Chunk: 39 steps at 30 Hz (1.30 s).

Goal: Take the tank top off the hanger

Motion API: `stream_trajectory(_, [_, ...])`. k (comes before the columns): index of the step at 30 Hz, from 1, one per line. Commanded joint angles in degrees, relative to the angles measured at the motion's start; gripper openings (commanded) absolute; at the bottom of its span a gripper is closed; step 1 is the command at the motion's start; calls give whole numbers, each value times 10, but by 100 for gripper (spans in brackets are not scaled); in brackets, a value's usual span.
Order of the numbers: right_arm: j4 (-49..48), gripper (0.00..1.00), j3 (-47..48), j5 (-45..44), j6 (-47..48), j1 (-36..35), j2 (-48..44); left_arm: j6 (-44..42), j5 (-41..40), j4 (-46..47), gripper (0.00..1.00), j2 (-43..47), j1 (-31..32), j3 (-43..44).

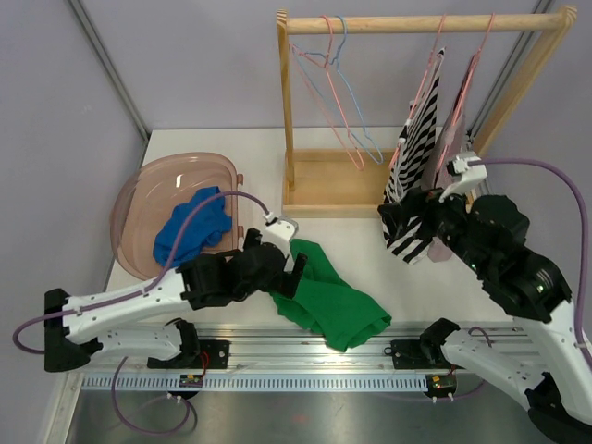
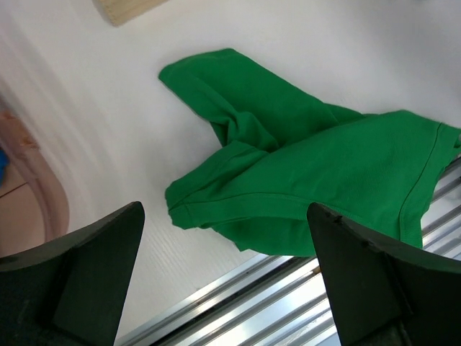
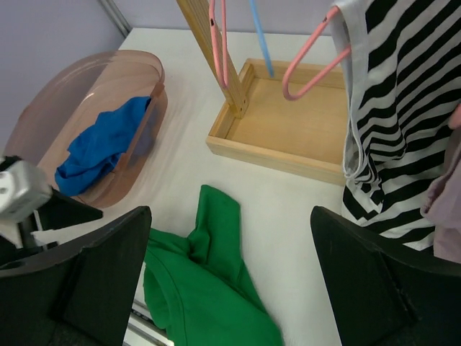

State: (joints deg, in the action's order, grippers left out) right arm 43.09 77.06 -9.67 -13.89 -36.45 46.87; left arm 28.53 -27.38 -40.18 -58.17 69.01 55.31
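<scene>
A black-and-white striped tank top (image 1: 416, 157) hangs on a pink hanger (image 1: 427, 74) at the right of the wooden rack; it also shows in the right wrist view (image 3: 403, 130). My right gripper (image 1: 407, 227) is open and empty high in front of the top, with the hem lower and beyond its right finger (image 3: 374, 274). A green tank top (image 1: 328, 296) lies crumpled on the table. My left gripper (image 1: 294, 271) is open and empty, well above the green top's left edge (image 2: 310, 173).
A mauve garment (image 1: 453, 139) hangs on another pink hanger right of the striped top. Two bare hangers (image 1: 333, 92) hang at the rack's left. The rack's wooden base tray (image 1: 333, 180) sits behind. A pink basin (image 1: 139, 194) holds a blue garment (image 1: 194, 227). A metal rail (image 1: 305, 356) runs along the near edge.
</scene>
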Motion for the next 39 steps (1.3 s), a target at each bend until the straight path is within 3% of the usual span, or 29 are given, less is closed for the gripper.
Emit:
stream_trajectory(1, [0,99,-33,16,-21,-4,-67,9,13,62,99,-58,24,32])
stream_trajectory(12, [50,100,-82,51,-63,-4,-196,-4,112,219,99,-263,61,16])
stream_trajectory(23, [45,100,-102,70,-71,-4,-211,13,89,214,97,-448,72,45])
stream_trajectory(25, [39,99,-105,75,-72,-4,-214,14,109,219,80,-474,73,42])
stream_trajectory(26, [38,99,-106,76,-72,-4,-216,15,115,222,66,-479,74,42])
stream_trajectory(27, [37,99,-106,76,-72,-4,-216,20,112,219,36,-482,75,41])
stream_trajectory(30, [36,99,-102,73,-69,-4,-219,35,82,195,0,-463,75,38])
stream_trajectory(39, [23,99,-110,65,-66,-4,-231,50,-72,23,0,-301,57,101])
